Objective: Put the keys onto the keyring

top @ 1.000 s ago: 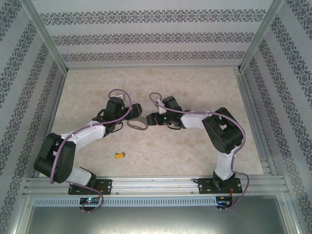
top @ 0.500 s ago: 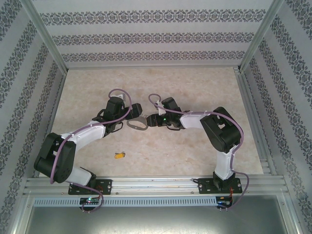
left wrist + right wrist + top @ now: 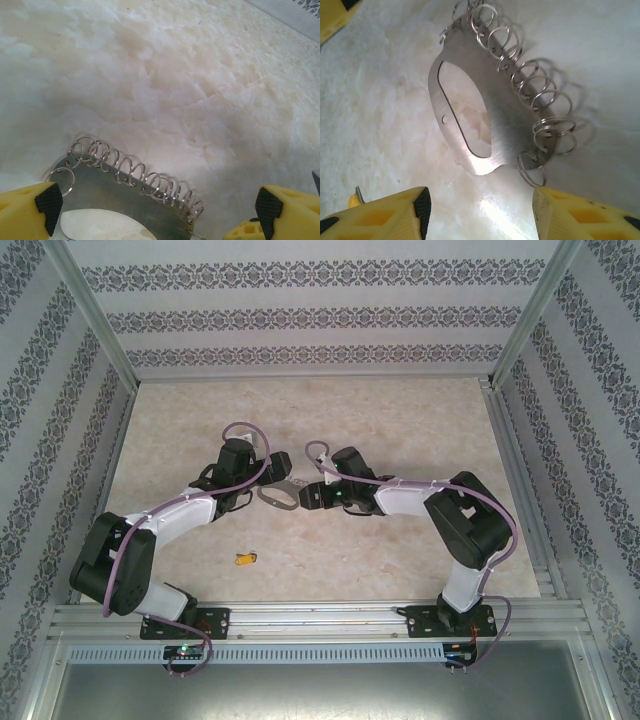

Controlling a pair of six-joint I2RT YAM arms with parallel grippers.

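Note:
The keyring (image 3: pixel 280 497), a flat grey metal oval with a row of small silvery rings along one edge, lies on the marble table between both grippers. My left gripper (image 3: pixel 281 474) hangs open just behind it; in the left wrist view the keyring (image 3: pixel 125 192) lies between and ahead of the wide-apart yellow fingers (image 3: pixel 27 210) of the left gripper (image 3: pixel 157 212). My right gripper (image 3: pixel 308 494) is open at the keyring's right end. In the right wrist view the keyring (image 3: pixel 505 125) lies just ahead of the right gripper (image 3: pixel 480 212), nothing between the fingers. The yellow-headed key (image 3: pixel 245 559) lies alone nearer the front.
Patterned walls and metal frame posts (image 3: pixel 95 310) enclose the table on three sides. An aluminium rail (image 3: pixel 320 618) carrying both arm bases runs along the near edge. A tip of the left gripper's yellow finger (image 3: pixel 331 20) shows in the right wrist view's top left corner.
The right arm has pushed its gripper slightly toward the front at the keyring's right end, its elbow swinging out to the right, and its jaws have narrowed a little. The left arm and the key are unmoved.

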